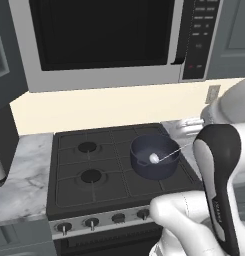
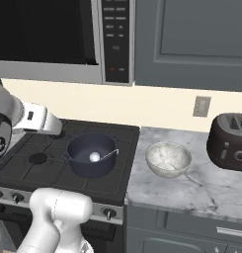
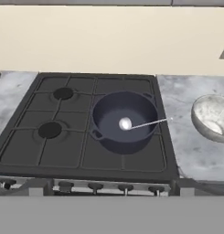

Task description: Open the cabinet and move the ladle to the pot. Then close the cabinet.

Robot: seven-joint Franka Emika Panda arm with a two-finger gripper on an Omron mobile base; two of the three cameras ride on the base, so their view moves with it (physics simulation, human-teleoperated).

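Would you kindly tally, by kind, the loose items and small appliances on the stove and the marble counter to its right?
Pot: 1
Ladle, lying in the pot: 1
Bowl: 1
Toaster: 1
Total: 4

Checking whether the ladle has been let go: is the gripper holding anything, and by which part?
Nothing is held. The ladle lies in the pot, its handle leaning over the rim, apart from the gripper's open jaws.
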